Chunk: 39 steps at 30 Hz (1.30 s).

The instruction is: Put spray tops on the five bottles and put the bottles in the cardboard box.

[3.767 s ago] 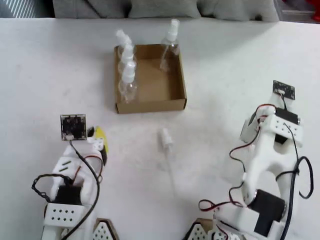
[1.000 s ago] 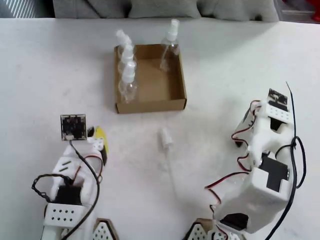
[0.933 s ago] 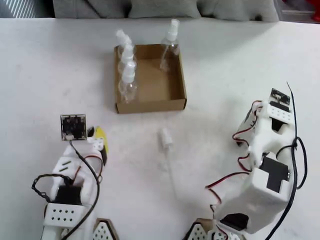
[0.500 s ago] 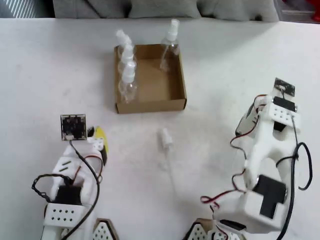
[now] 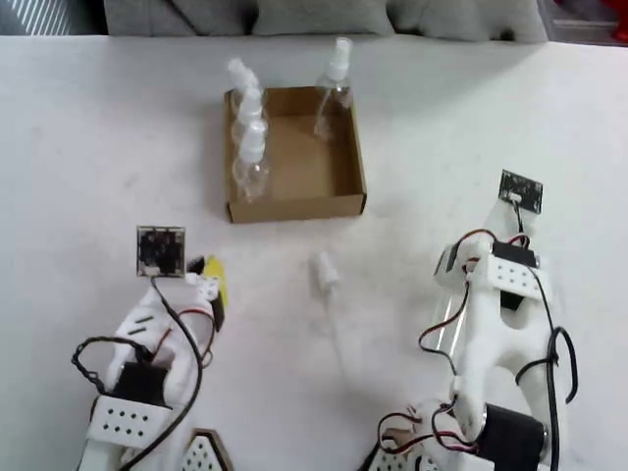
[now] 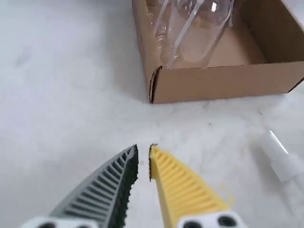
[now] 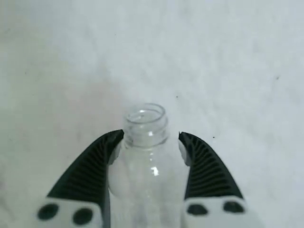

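A clear bottle (image 7: 145, 124) with an open neck and no top sits between the black fingers of my right gripper (image 7: 150, 137), which is shut on its shoulders; in the high view this arm holds it at the right of the table (image 5: 446, 309). One loose spray top (image 5: 325, 272) lies on the table in front of the cardboard box (image 5: 339, 201), its thin tube pointing toward the arms. It also appears in the left wrist view (image 6: 284, 160). Several topped bottles (image 5: 250, 147) stand inside the box. My left gripper (image 6: 144, 159) is shut and empty, short of the box corner (image 6: 154, 85).
The white table (image 5: 98, 147) stretches wide to the left and right of the box. Grey cushions run along the far edge (image 5: 324, 15). Both arm bases and their cables crowd the near edge (image 5: 137, 392).
The right arm has swung left and nearer the table's middle, carrying the open bottle. The left arm has shifted slightly to the right and back.
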Tool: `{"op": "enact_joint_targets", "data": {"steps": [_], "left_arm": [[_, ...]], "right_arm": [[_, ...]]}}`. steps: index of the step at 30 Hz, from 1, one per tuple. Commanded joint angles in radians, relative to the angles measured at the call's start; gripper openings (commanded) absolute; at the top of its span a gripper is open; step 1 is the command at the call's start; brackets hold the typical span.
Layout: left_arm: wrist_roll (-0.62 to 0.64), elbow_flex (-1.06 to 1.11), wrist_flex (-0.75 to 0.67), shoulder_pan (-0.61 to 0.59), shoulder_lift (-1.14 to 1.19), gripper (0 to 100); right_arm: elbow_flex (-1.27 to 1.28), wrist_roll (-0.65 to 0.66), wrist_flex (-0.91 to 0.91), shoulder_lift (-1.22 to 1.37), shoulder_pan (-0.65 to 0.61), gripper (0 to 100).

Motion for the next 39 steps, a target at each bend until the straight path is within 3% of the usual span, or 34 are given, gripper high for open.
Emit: {"op": "enact_joint_targets", "data": {"steps": [1,5,10,15,23,33,39], "left_arm": [[0.098,-0.206,0.178,0.091,-0.004,7],[0.115,-0.313,0.256,0.257,-0.002,7],[0.247,-0.376,0.256,0.403,0.007,7],[0.299,-0.451,0.209,0.501,0.194,7],[0.413,-0.678,0.084,0.512,0.733,7],[0.551,-0.706,-0.106,0.512,0.984,7],[0.582,-0.755,-0.103,0.512,1.106,22]], "right_arm": [[-0.002,0.018,-0.025,-0.042,0.013,1.5],[0.000,0.018,-0.030,-0.042,0.015,1.5],[0.000,0.018,-0.033,-0.042,0.015,1.5],[0.000,0.018,-0.033,-0.042,0.015,1.5],[0.000,0.018,-0.035,-0.042,0.015,1.5],[0.000,0.018,-0.035,-0.042,0.008,1.5],[0.002,0.020,-0.042,-0.042,0.007,1.5]]}}
